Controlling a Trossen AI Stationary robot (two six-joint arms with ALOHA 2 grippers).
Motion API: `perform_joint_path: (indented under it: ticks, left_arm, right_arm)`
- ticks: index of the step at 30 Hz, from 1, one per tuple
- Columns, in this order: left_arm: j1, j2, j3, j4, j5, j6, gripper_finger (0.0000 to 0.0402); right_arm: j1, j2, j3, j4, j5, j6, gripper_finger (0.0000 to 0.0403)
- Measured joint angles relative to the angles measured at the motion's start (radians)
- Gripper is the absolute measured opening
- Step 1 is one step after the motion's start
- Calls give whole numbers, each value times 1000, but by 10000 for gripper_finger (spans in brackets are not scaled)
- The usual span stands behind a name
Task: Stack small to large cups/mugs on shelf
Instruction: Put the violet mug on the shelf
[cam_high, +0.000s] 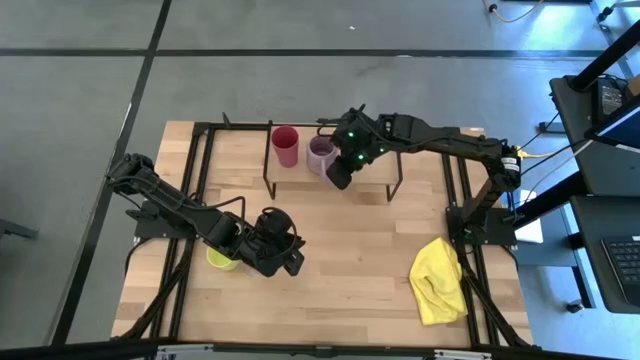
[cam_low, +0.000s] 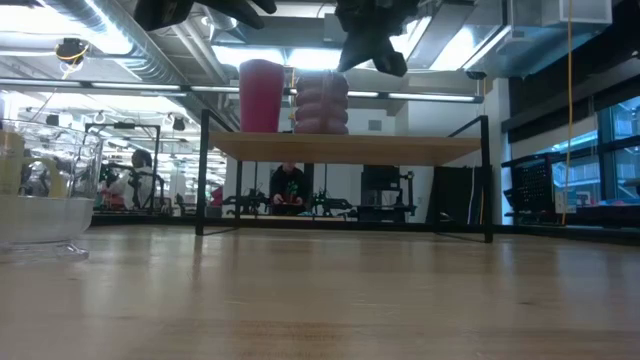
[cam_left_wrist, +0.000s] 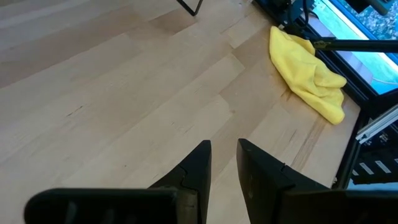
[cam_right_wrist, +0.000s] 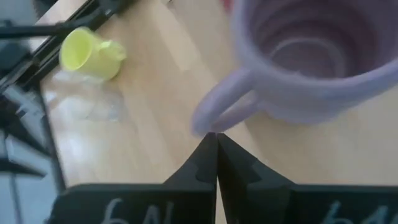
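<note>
The red cup (cam_high: 285, 147) and the lilac handled mug (cam_high: 321, 155) stand upright side by side on the light-wood shelf (cam_low: 400, 149). My right gripper (cam_right_wrist: 216, 144) is shut, above the shelf on the mug's near side, its tips right at the mug's handle (cam_right_wrist: 214, 112). The yellow-green mug (cam_high: 222, 258) sits on the tabletop, partly hidden under my left arm, and shows again as the yellow-green mug (cam_right_wrist: 90, 53) in the right wrist view. The clear glass (cam_low: 40, 215) stands beside it on the table. My left gripper (cam_left_wrist: 224, 155) hovers over bare tabletop, open by a narrow gap. My right gripper's shut fingertips (cam_right_wrist: 208, 149) point at the outer curve of the lilac mug's handle, coming slantwise from above on the table's near side. I cannot tell whether they touch it. The mug stands upright on the shelf board.
A crumpled yellow cloth (cam_high: 438, 280) lies near the table's right near corner. The shelf's black wire legs (cam_high: 395, 185) stand on the far half of the table. Bare wood stretches across the middle between the left gripper and the cloth. People show in the room beyond.
</note>
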Motion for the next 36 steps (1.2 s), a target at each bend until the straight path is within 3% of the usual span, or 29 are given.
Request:
perform_joint_path:
  ticks: [10, 26, 36]
  left_arm:
    - [0, 0, 0, 0, 0, 3, 71]
    - [-9, 0, 0, 0, 23, 19, 71]
    - [-11, 0, 0, 0, 22, 20, 71]
  right_arm:
    - [11, 0, 0, 35, 57, 11, 6]
    - [48, 39, 0, 71, 50, 25, 6]
    - [4, 14, 0, -63, 115, -29, 6]
